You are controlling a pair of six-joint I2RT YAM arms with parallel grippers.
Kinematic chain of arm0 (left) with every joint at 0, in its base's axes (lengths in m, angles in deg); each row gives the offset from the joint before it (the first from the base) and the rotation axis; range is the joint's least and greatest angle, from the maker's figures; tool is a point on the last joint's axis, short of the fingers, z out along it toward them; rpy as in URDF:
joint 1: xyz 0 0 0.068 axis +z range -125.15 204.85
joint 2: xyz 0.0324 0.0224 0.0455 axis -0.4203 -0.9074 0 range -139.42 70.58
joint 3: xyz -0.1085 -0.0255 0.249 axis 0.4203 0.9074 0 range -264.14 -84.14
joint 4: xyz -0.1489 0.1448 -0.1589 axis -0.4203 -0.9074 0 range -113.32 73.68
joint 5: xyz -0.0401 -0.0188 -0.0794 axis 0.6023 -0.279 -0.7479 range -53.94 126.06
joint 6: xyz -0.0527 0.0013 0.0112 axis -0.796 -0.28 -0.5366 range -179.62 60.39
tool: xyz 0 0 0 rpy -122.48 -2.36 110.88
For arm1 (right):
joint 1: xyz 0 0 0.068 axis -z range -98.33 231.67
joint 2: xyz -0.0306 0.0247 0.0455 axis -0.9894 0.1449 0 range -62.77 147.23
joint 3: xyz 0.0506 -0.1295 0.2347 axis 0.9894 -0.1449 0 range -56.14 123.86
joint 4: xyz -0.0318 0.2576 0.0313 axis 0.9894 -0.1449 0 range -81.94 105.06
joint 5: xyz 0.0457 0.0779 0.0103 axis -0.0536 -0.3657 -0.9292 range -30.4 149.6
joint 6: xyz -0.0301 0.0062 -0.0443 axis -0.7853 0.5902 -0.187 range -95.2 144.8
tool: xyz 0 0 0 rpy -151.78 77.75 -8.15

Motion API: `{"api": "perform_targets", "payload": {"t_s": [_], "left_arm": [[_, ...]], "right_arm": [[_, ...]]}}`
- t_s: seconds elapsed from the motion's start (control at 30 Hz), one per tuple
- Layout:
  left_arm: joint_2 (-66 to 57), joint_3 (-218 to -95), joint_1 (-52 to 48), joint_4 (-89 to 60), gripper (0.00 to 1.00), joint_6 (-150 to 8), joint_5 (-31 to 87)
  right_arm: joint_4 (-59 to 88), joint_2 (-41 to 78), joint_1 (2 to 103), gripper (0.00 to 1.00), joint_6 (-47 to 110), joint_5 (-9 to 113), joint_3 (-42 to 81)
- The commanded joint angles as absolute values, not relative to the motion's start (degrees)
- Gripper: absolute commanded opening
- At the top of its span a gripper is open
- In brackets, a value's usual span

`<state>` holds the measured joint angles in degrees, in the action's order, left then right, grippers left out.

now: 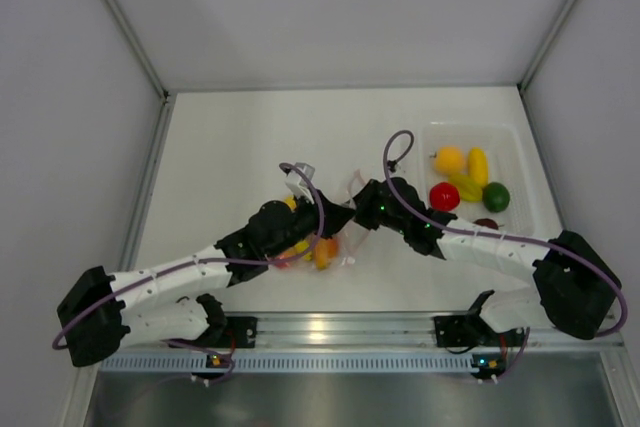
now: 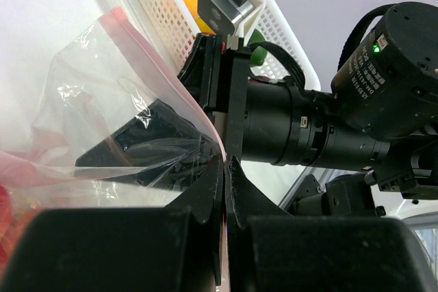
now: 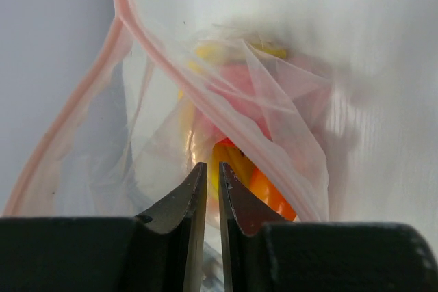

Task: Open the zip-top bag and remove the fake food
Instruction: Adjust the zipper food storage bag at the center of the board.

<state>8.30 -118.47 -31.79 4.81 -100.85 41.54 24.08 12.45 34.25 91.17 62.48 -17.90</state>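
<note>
At mid-table, left hand (image 2: 224,163) pinches the zip-top bag (image 2: 102,100); facing right hand's (image 3: 212,169) grip unclear.

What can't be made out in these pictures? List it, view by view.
Top view: zip-top bag mouth, hidden under both wrists; dark piece in the tray, half covered by the right arm.
Right wrist: fake food inside, blurred by crinkled film; whether the right pincer has film between its jaws.
Left wrist: bag contents, cut off at the lower left edge behind the left pincer.
</note>
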Motion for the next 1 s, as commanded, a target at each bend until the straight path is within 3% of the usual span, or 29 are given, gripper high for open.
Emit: {"api": "perform_targets", "payload": {"t_s": [0.0, 0.2, 0.5, 0.97], "left_arm": [[10.9, -116.9, -32.2, 8.2, 0.0, -102.2, 44.1], [12.7, -115.1, -32.3, 8.1, 0.0, -102.2, 45.9], [9.9, -116.8, -32.4, 8.1, 0.0, -100.5, 44.0], [8.8, -118.9, -32.3, 7.9, 0.0, -96.2, 40.7]], "right_arm": [[29.7, 11.5, 35.2, 0.13, 95.2, 66.4, -17.9], [33.7, 10.6, 37.5, 0.11, 99.3, 64.9, -20.8], [25.4, 12.6, 35.2, 0.08, 91.2, 65.0, -12.6], [24.4, 21.1, 32.5, 0.04, 88.2, 62.2, -8.4]]}}
